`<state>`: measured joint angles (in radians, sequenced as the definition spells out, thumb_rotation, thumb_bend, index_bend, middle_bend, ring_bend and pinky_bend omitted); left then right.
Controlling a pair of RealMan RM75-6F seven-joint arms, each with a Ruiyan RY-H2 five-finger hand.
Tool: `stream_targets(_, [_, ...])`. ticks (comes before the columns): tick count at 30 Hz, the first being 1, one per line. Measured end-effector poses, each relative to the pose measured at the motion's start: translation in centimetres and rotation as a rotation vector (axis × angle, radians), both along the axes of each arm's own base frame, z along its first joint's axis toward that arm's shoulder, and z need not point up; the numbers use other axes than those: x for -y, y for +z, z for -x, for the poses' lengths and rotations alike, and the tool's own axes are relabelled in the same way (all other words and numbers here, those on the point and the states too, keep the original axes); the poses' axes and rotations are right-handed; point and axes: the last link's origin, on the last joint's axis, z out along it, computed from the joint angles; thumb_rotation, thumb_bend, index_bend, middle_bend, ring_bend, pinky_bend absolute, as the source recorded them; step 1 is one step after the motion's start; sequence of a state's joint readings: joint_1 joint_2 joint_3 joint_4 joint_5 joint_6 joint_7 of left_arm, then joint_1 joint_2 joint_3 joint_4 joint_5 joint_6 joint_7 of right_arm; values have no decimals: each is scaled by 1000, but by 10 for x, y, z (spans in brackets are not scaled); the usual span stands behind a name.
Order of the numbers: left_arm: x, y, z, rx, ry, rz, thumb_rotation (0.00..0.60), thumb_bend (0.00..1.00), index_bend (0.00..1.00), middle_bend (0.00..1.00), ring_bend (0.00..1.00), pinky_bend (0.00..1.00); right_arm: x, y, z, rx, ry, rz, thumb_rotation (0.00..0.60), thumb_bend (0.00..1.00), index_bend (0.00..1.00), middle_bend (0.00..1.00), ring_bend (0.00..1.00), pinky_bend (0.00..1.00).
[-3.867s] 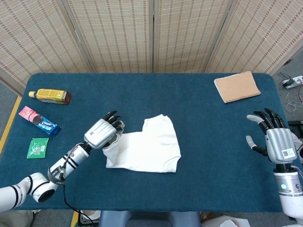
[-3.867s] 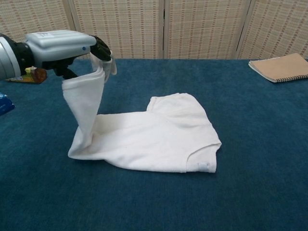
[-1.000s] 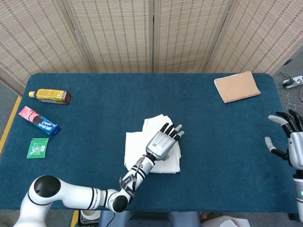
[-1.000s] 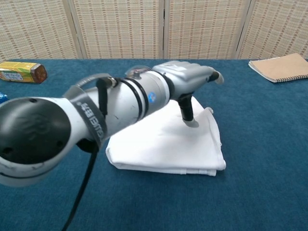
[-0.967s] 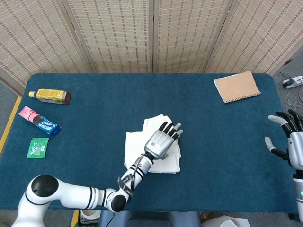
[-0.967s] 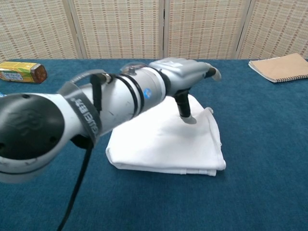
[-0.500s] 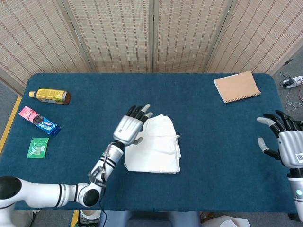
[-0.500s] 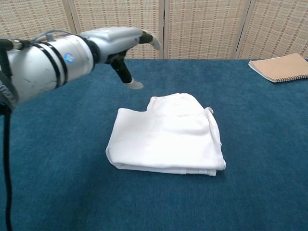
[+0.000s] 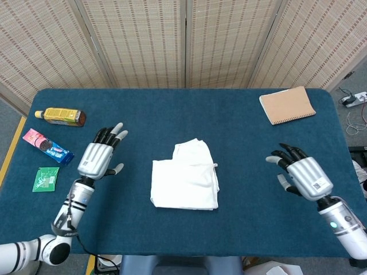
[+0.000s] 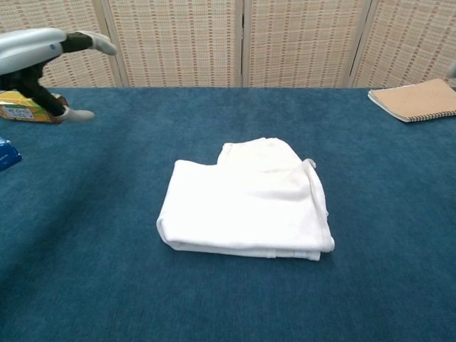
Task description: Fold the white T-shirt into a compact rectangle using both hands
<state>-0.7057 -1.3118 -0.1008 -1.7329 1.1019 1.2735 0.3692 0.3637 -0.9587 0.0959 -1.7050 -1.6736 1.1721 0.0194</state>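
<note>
White T-shirt [image 9: 184, 182] untouched, left hand [image 9: 98, 158] and right hand [image 9: 305, 178] spread

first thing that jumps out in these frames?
The white T-shirt, folded into a rough rectangle, lies mid-table on the blue cloth. Both hands hover apart from it, fingers spread: the left hand to its left, the right hand to its right. A tan notebook sits at the far right corner.

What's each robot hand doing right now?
Left robot hand: open, holding nothing.
Right robot hand: open, holding nothing.
</note>
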Motion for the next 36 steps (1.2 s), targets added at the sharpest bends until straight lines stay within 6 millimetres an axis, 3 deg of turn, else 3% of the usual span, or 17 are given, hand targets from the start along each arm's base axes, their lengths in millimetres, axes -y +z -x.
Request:
stream_targets(11, [33, 49, 49, 14, 38, -57, 600, 269, 121, 30, 1, 23, 31, -79, -47, -74, 157, -229, 600, 636, 241, 222, 83, 177])
stream_targets(18, [49, 55, 62, 27, 57, -50, 600, 269, 122, 30, 0, 23, 42, -125, -70, -107, 224, -321, 600, 662, 239, 221, 83, 177])
stream_targets(25, [60, 57, 71, 41, 74, -46, 600, 269, 121, 30, 0, 23, 51, -157, -69, -158, 225, -358, 600, 663, 239, 221, 83, 177])
stream_targets(36, [73, 56, 81, 54, 91, -35, 600, 269, 121, 30, 0, 23, 51, -172, -39, -212, 143, -382, 600, 663, 239, 221, 83, 177])
